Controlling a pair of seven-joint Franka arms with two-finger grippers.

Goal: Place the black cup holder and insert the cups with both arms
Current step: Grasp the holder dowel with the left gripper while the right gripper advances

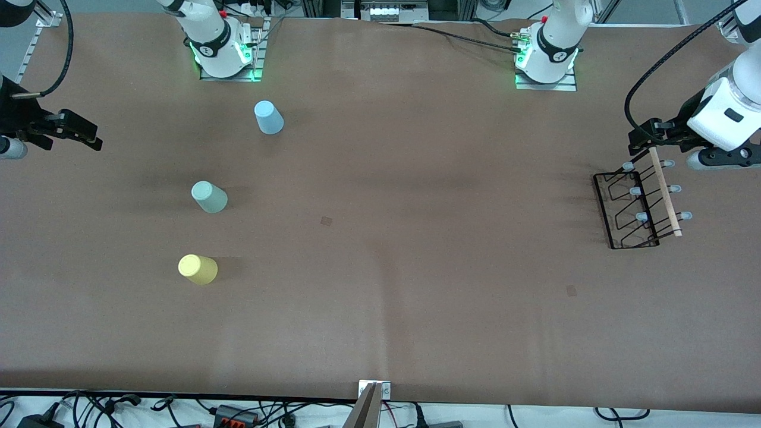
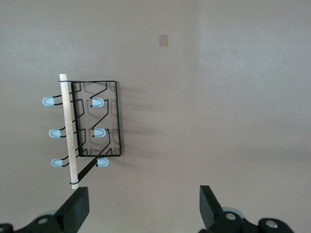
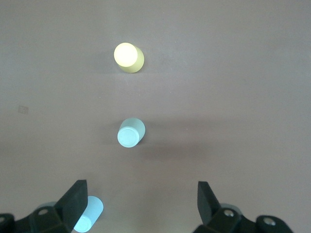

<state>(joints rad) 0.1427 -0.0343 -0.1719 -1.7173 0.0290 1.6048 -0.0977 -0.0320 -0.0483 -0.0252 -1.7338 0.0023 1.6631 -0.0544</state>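
At the left arm's end of the table stands the black cup holder (image 1: 631, 209), upright, w/ the left gripper (image 2: 142, 204) hovering well above it and off to one side, jaws spread wide, holding nothing. Right gripper (image 3: 141, 201) hangs over the right arm's end, jaws likewise wide apart and empty; the 3 cups sit upside down toward that end, well apart from the rack: light blue cup (image 1: 269, 117) closest to the bases, grey-green cup (image 1: 208, 197) in the middle, yellow cup (image 1: 198, 269) nearest the front camera.

Risks, as a judgement: rack is thin wire w/ a slim round wooden bar (image 1: 665, 191) on top, so an off-centre pinch could tip or swing it. Cups look like smooth tapered plastic, light; a grip too high on the taper may squirt one out, and the pale-tipped pegs (image 2: 98, 102) are small targets, so a tilted cup could miss.
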